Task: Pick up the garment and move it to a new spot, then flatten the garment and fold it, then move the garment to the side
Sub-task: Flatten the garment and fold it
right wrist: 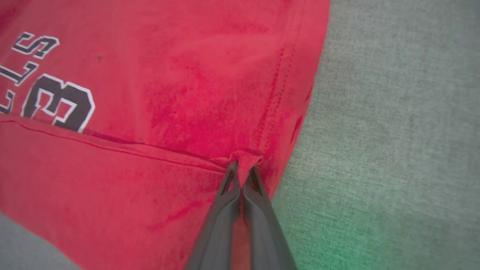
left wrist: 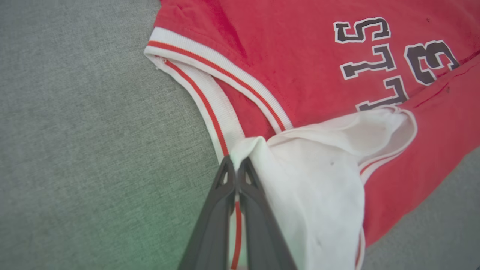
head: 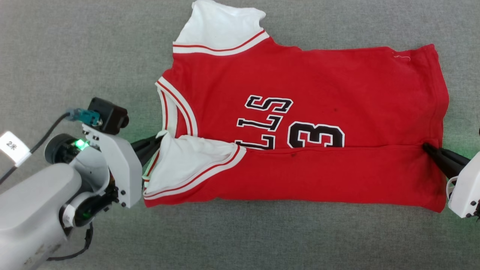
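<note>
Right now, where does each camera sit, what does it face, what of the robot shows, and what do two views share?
Head view: from the head, down onto the jersey; left forearm, left fingers, right fingers.
Left wrist view: along left fingers, shut on the jersey by the sleeve.
Right wrist view: along right fingers, shut on the jersey's fold.
Shared: the black 3.

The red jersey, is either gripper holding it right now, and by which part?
Both. The left gripper pinches the jersey at the folded-over white sleeve, beside the neck trim; the right gripper pinches the folded-over flap at the hem end.
</note>
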Tool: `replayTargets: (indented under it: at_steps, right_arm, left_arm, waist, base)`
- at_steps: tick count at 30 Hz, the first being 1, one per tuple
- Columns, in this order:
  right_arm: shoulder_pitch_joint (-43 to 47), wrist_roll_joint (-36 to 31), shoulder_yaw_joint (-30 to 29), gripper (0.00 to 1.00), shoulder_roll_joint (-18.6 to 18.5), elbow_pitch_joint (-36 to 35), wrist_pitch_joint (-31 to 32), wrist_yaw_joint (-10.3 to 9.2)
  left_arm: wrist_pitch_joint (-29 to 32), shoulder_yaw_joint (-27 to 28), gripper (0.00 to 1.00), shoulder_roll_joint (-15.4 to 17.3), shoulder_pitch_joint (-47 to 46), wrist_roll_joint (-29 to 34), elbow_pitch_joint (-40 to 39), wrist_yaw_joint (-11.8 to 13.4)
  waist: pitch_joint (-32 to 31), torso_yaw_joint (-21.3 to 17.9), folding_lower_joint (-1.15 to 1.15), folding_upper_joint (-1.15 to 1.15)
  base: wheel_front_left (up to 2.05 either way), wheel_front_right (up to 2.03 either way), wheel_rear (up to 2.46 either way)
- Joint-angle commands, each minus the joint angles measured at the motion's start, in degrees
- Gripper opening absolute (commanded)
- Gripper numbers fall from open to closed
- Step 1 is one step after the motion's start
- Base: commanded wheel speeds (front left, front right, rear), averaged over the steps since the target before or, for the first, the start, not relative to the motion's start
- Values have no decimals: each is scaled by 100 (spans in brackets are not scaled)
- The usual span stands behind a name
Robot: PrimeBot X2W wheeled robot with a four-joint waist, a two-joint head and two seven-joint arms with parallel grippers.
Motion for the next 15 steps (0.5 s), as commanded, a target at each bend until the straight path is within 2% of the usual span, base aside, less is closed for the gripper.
replayTargets:
  at_steps: [1, 6, 7, 8, 10, 11, 13, 14, 15]
  right_arm:
    - [-75, 31, 29, 0, -30, 61, -19, -4]
    - [-177, 76, 60, 0, -59, 116, 28, -5]
    - [-187, 71, 59, 0, -58, 120, 37, -5]
    - [-190, 60, 57, 0, -58, 116, 50, -4]
    - [-197, 40, 39, 5, -62, 98, 73, -4]
    - [-185, 27, 37, 17, -59, 90, 88, -4]
    - [-164, -3, 45, 25, -52, 35, 65, -4]
    - [-154, -29, 45, 36, -51, 27, 48, -4]
    - [-138, -53, 43, 51, -50, 14, 34, -5]
  left_arm:
    - [12, 13, 15, -57, -76, -78, 112, -73]
    - [-17, 58, 48, -132, -91, -148, 302, -131]
    - [-50, 71, 65, -124, -94, -147, 308, -124]
    - [-68, 80, 88, -113, -87, -142, 303, -121]
    - [-139, 113, 95, -89, -55, -152, 266, -102]
    - [-168, 115, 100, -75, -37, -131, 240, -84]
    - [-252, 135, 100, -40, 2, -92, 170, -62]
    - [-290, 138, 100, -18, 25, -63, 133, -27]
    - [-327, 141, 100, 2, 47, -44, 92, -18]
  waist:
    - [1, 5, 0, 0]
    - [-66, 11, 0, 0]
    - [-89, 12, 0, 0]
    - [-118, 15, 0, 0]
    - [-173, 24, 0, 0]
    - [-208, 33, 0, 0]
    - [-270, 44, 0, 0]
    - [-301, 51, 0, 0]
    - [-335, 61, 0, 0]
  base:
    - [0, 0, 0]
    - [0, 0, 0]
    - [0, 0, 0]
    - [0, 0, 0]
    - [0, 0, 0]
    - [0, 0, 0]
    - [0, 0, 0]
    - [0, 0, 0]
    - [0, 0, 0]
